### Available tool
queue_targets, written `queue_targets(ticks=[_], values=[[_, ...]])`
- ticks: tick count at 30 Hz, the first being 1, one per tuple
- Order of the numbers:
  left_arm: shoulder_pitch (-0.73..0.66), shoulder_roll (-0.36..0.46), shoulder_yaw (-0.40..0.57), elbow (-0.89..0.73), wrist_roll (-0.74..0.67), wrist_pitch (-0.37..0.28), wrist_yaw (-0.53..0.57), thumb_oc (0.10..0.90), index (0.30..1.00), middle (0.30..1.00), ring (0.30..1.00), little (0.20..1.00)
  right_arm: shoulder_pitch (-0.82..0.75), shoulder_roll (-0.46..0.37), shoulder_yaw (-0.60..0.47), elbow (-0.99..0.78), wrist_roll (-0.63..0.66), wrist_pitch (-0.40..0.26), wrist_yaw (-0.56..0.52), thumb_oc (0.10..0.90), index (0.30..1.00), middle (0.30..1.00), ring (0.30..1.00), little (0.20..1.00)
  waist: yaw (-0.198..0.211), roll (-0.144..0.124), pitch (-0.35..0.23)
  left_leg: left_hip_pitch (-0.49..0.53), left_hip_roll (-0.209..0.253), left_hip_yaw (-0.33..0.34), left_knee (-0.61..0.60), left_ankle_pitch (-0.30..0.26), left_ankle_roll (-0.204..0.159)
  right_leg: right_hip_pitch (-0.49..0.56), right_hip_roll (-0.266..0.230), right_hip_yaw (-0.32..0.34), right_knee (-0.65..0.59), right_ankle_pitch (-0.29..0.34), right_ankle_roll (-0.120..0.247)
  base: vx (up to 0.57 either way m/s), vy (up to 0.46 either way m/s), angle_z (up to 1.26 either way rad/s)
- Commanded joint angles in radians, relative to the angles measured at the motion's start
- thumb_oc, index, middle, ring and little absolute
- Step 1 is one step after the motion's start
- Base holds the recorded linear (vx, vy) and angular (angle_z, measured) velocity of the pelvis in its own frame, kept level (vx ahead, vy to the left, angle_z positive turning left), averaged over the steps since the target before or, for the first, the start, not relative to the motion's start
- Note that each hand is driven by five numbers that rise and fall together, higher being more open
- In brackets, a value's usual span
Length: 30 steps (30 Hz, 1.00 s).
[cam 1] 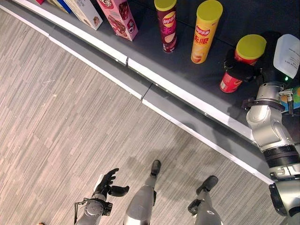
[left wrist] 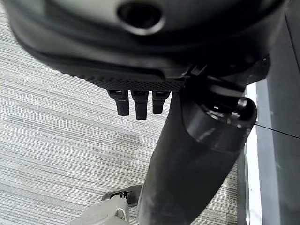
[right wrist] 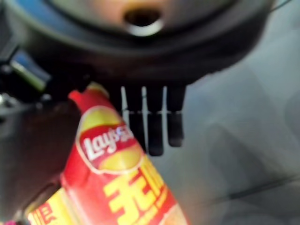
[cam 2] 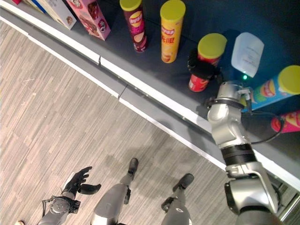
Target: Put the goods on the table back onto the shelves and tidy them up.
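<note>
A red chip can (cam 1: pixel 229 82) with a yellow lid stands on the dark shelf (cam 1: pixel 187 70), leaning slightly. My right hand (cam 1: pixel 243 69) is curled round its middle, thumb on one side and fingers on the other. In the right wrist view the can (right wrist: pixel 117 183) lies against the palm with the fingers (right wrist: pixel 154 126) past it. My left hand (cam 1: pixel 107 182) hangs low over the wooden floor, fingers relaxed and holding nothing; its fingers (left wrist: pixel 136 105) and thumb (left wrist: pixel 197 154) are spread apart in the left wrist view.
On the shelf to the left stand a yellow can (cam 1: pixel 205 33), a maroon can (cam 1: pixel 166 26), a pink box (cam 1: pixel 119 18) and a white box (cam 1: pixel 86 11). The white thing by the red can is the back cover of my right hand. A blue can (cam 2: pixel 276 86) and a pink can (cam 2: pixel 287 122) lie to the right.
</note>
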Motion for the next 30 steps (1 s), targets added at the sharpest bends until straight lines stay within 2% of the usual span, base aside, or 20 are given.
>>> queue_targets(ticks=[1, 4, 6, 12, 15, 17, 18, 19, 24, 27, 28, 30], values=[[0.019, 0.094, -0.053, 0.001, 0.004, -0.031, 0.046, 0.8, 0.9, 0.9, 0.9, 0.9, -0.144, -0.086, -0.011, -0.068, -0.051, -0.03, -0.101, 0.4, 0.3, 0.3, 0.3, 0.3, 0.015, -0.03, -0.048, -0.065, -0.019, 0.027, 0.01, -0.008, 0.006, 0.057, -0.124, 0.018, 0.125, -0.117, 0.128, 0.0, 0.0, 0.0], [0.017, 0.092, -0.055, 0.001, 0.003, -0.034, 0.053, 0.8, 0.9, 0.9, 0.9, 0.9, -0.145, -0.078, -0.013, -0.052, -0.045, -0.026, -0.114, 0.4, 0.3, 0.3, 0.3, 0.3, 0.01, -0.03, -0.044, -0.067, -0.018, 0.026, 0.008, -0.008, 0.007, 0.051, -0.122, 0.022, 0.128, -0.119, 0.128, 0.0, 0.0, 0.0], [0.019, 0.087, -0.057, 0.002, 0.004, -0.032, 0.053, 0.8, 0.9, 0.9, 0.9, 0.9, -0.142, -0.071, -0.009, -0.047, -0.039, -0.023, -0.114, 0.8, 0.9, 0.9, 0.9, 0.9, 0.004, -0.034, -0.045, -0.066, -0.017, 0.026, 0.008, -0.011, 0.008, 0.051, -0.119, 0.026, 0.127, -0.12, 0.127, 0.0, 0.0, 0.0], [0.018, 0.086, -0.063, 0.005, 0.01, -0.023, 0.05, 0.8, 0.9, 0.9, 0.9, 0.9, -0.11, -0.052, -0.022, -0.049, 0.019, -0.039, -0.106, 0.8, 0.9, 0.9, 0.9, 0.9, -0.009, -0.048, -0.05, -0.05, -0.013, 0.031, 0.011, -0.017, 0.006, 0.066, -0.113, 0.026, 0.119, -0.12, 0.126, 0.0, 0.0, 0.0], [0.014, 0.083, -0.061, 0.026, 0.018, -0.008, 0.044, 0.8, 0.9, 0.9, 0.9, 0.9, -0.069, -0.029, -0.047, -0.111, 0.037, -0.055, -0.108, 0.8, 0.9, 0.9, 0.9, 0.9, -0.015, -0.076, -0.068, -0.034, -0.002, 0.035, 0.01, -0.021, 0.0, 0.089, -0.103, 0.023, 0.097, -0.112, 0.127, -0.03, -0.048, -0.01], [0.015, 0.085, -0.051, 0.049, 0.03, 0.003, 0.037, 0.8, 0.9, 0.9, 0.9, 0.9, -0.027, -0.011, -0.051, -0.159, 0.056, -0.073, -0.071, 0.8, 0.9, 0.9, 0.9, 0.9, -0.022, -0.099, -0.085, -0.016, 0.007, 0.044, 0.009, -0.026, -0.003, 0.105, -0.093, 0.023, 0.081, -0.105, 0.126, 0.01, -0.025, -0.05], [0.018, 0.085, -0.044, 0.073, 0.046, 0.013, 0.03, 0.8, 0.9, 0.9, 0.9, 0.9, 0.004, 0.017, -0.033, -0.187, 0.085, -0.093, -0.026, 0.8, 0.9, 0.9, 0.9, 0.9, -0.033, -0.119, -0.1, 0.001, 0.015, 0.06, 0.01, -0.032, -0.004, 0.116, -0.086, 0.03, 0.067, -0.096, 0.127, 0.09, 0.015, -0.08], [0.027, 0.083, -0.006, 0.132, 0.091, 0.043, 0.026, 0.8, 0.9, 0.9, 0.9, 0.9, 0.144, 0.105, -0.023, -0.323, 0.14, -0.14, 0.085, 0.8, 0.9, 0.9, 0.9, 0.9, -0.062, -0.156, -0.136, 0.051, 0.029, 0.097, 0.004, -0.046, -0.005, 0.153, -0.073, 0.041, 0.03, -0.073, 0.13, 0.11, 0.037, -0.16], [0.038, 0.066, 0.056, 0.193, 0.138, 0.061, 0.015, 0.8, 0.9, 0.9, 0.9, 0.9, 0.351, 0.15, -0.025, -0.488, 0.211, -0.204, 0.24, 0.8, 0.9, 0.9, 0.9, 0.9, -0.116, -0.204, -0.19, 0.102, 0.036, 0.144, -0.001, -0.061, -0.002, 0.173, -0.065, 0.062, 0.012, -0.06, 0.131, 0.08, 0.042, -0.45], [0.056, 0.055, 0.103, 0.229, 0.173, 0.064, 0.001, 0.8, 0.9, 0.9, 0.9, 0.9, 0.553, 0.19, -0.028, -0.6, 0.393, -0.274, 0.402, 0.8, 0.9, 0.9, 0.9, 0.9, -0.176, -0.235, -0.229, 0.166, 0.05, 0.201, -0.001, -0.086, 0.0, 0.186, -0.05, 0.109, 0.006, -0.059, 0.131, 0.08, 0.054, -0.3], [0.057, 0.055, 0.102, 0.229, 0.173, 0.063, 0.001, 0.8, 0.9, 0.9, 0.9, 0.9, 0.557, 0.189, -0.03, -0.603, 0.395, -0.273, 0.404, 0.8, 0.9, 0.9, 0.9, 0.9, -0.173, -0.235, -0.23, 0.168, 0.05, 0.204, -0.001, -0.087, 0.0, 0.186, -0.05, 0.112, 0.006, -0.059, 0.131, 0.04, 0.039, -0.51], [0.058, 0.055, 0.124, 0.243, 0.181, 0.06, -0.004, 0.8, 0.9, 0.9, 0.9, 0.9, 0.64, 0.19, -0.032, -0.63, 0.489, -0.286, 0.484, 0.8, 0.9, 0.9, 0.9, 0.9, -0.197, -0.245, -0.245, 0.185, 0.055, 0.226, -0.001, -0.094, -0.001, 0.185, -0.046, 0.13, 0.006, -0.058, 0.131, 0.03, 0.022, -0.55]])
